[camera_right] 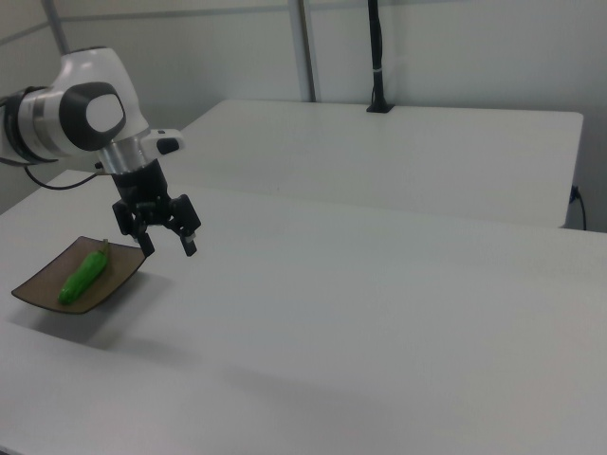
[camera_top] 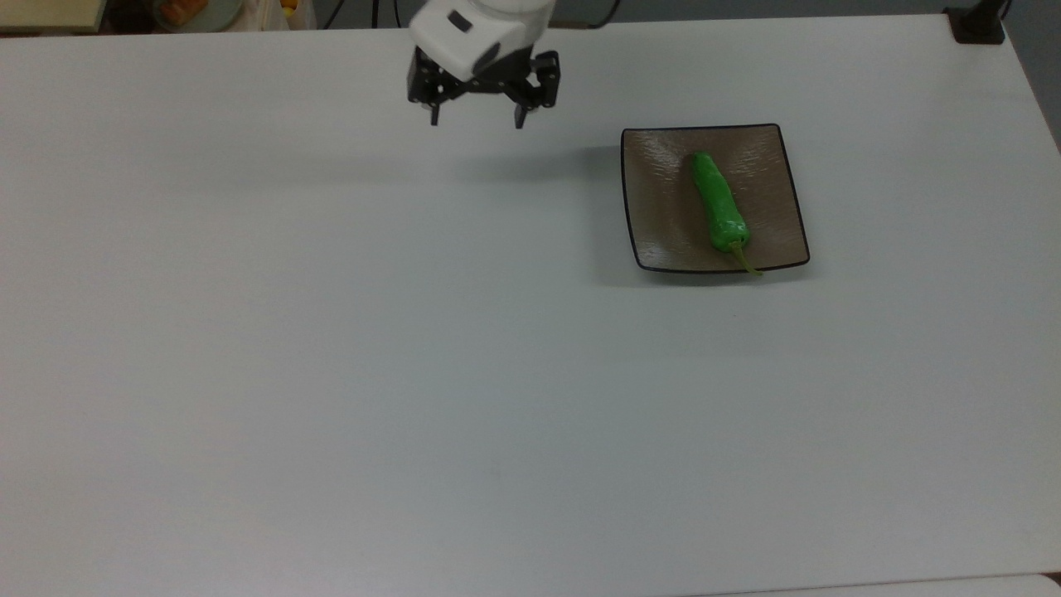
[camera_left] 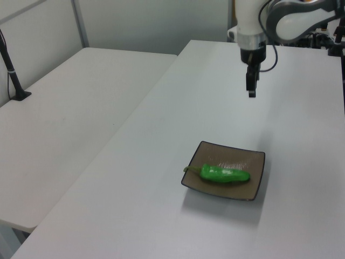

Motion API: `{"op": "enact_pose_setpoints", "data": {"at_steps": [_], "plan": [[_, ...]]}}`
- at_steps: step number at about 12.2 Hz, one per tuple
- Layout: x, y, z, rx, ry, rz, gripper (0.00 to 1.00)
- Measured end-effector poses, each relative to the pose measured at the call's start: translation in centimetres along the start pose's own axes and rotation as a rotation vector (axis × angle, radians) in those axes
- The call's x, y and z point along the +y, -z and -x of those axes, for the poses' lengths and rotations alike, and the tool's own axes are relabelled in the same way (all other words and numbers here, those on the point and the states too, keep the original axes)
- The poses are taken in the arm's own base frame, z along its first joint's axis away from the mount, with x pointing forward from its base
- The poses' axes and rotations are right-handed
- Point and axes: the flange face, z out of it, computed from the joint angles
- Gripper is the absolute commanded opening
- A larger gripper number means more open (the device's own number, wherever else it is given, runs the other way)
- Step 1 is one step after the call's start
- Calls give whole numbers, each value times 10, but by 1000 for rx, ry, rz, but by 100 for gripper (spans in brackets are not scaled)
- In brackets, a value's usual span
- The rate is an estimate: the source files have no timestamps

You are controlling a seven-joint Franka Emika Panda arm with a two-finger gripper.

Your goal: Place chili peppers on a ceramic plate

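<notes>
On the white table (camera_top: 331, 348), I take the ceramic plate (camera_top: 663, 240) as my landmark. From the top view, nearest to me is a broad stretch of bare tabletop below the plate, and the plate itself sits toward the top view's right, flat on the surface.

Lying on that plate I see the chili pepper (camera_top: 718, 203), bright green and stretched along the plate's length, its body slightly toward the plate's right half in the top view. Its thin stem (camera_top: 746, 260) points toward the plate's near edge and pokes just past the rim there. In the left view the pepper (camera_left: 225, 173) rests across the front part of the plate (camera_left: 253, 162), and in the right view it lies on the plate (camera_right: 38, 289) lengthwise (camera_right: 83, 273).

Farther off, beyond the plate's far-left corner in the top view, my gripper (camera_top: 475, 123) hangs above the table, well apart from the plate. Its two black fingers are spread wide with nothing between them. The right view shows the same gripper (camera_right: 169, 247) raised in the air just past the plate's edge, empty.
</notes>
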Motion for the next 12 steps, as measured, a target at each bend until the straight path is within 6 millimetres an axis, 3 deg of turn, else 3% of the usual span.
{"op": "enact_pose_setpoints", "data": {"at_steps": [4, 8, 12], "plan": [[41, 16, 22, 23, -39, 0, 100], [66, 12, 24, 19, -44, -104, 100], [73, 10, 25, 21, -52, -157, 100]]}}
